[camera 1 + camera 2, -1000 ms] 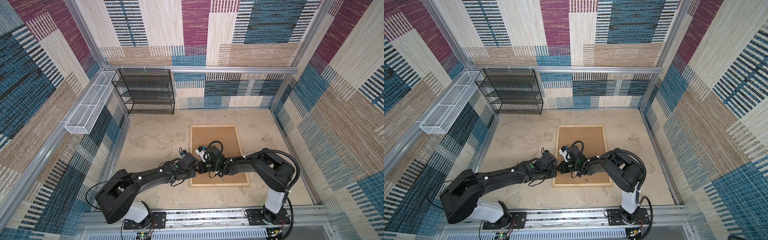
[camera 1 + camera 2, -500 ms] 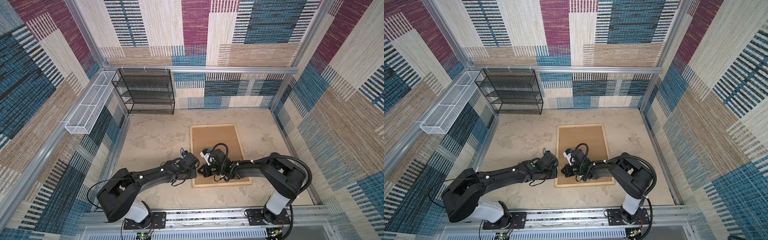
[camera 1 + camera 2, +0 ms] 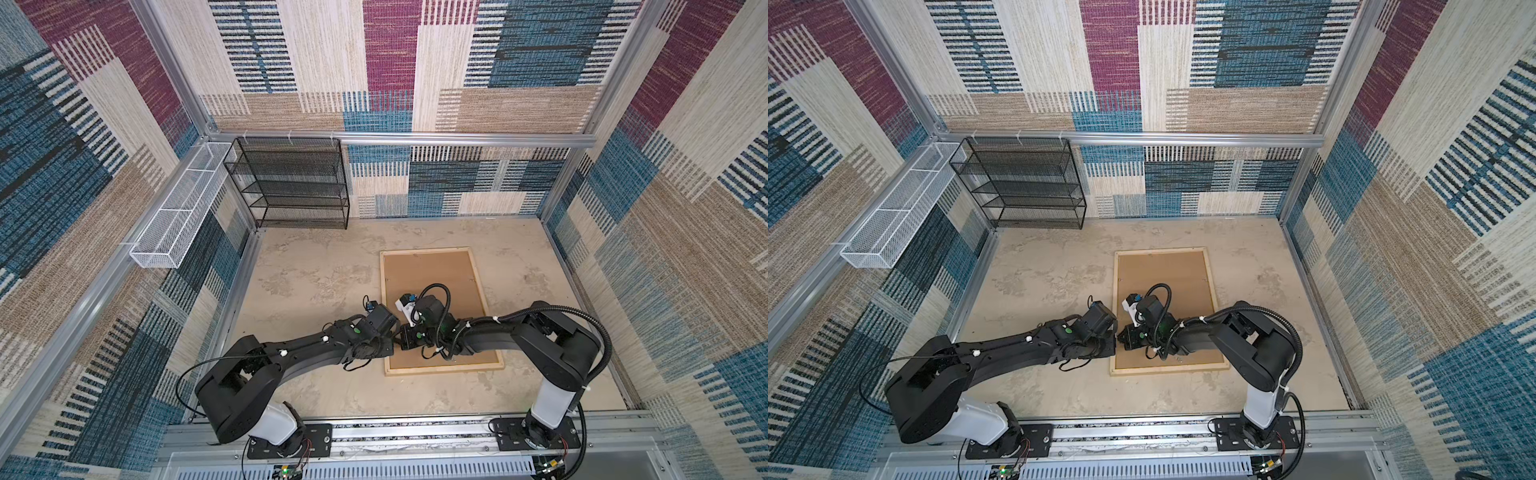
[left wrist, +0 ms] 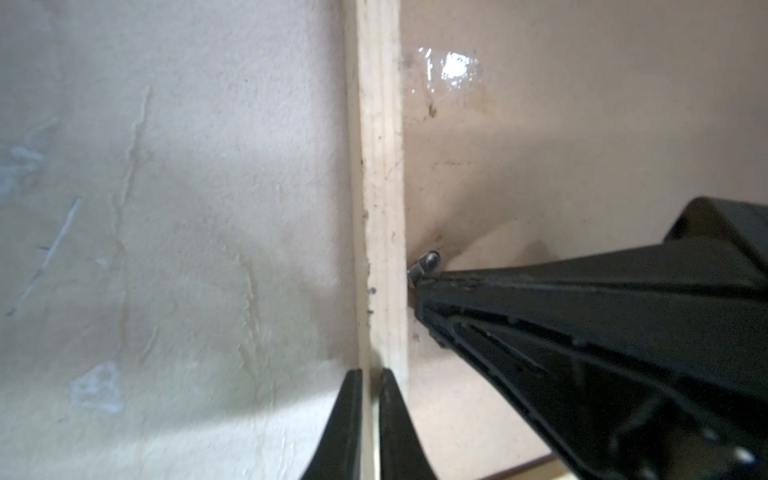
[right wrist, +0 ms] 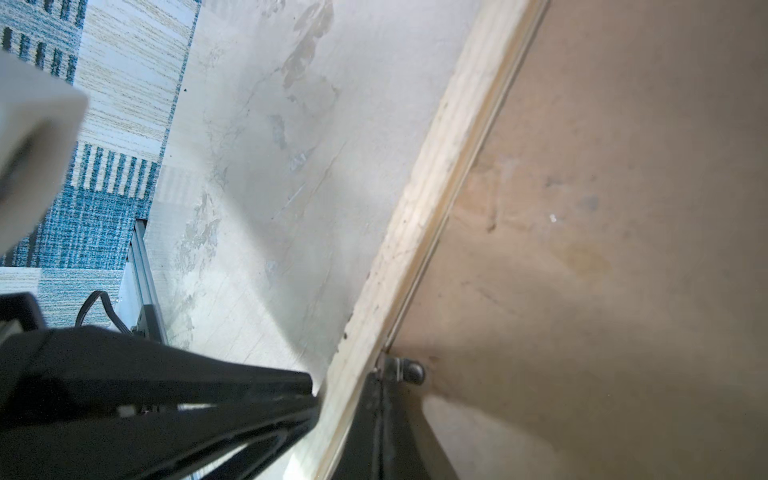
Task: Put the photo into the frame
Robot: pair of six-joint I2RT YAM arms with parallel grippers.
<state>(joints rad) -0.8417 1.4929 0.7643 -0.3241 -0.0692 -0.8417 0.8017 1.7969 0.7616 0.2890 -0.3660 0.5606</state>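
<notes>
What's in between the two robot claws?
A wooden strip of the frame. The left wrist view shows the left gripper at its outer edge and the right gripper inside it, by a metal clip.

The frame [image 3: 457, 367] lies flat on the table [image 3: 316, 274], the backing board [image 3: 432, 274] inside it. Behind the frame and to its left a mesh shelf rack [image 3: 291, 183] stands at the back wall [image 3: 457, 187]; farther left a wire basket [image 3: 174, 212] hangs on the left wall [image 3: 62, 208]. The left gripper [image 4: 370, 376] is at the frame's left strip, the right gripper [image 4: 419, 291] just inside it, over the board
</notes>
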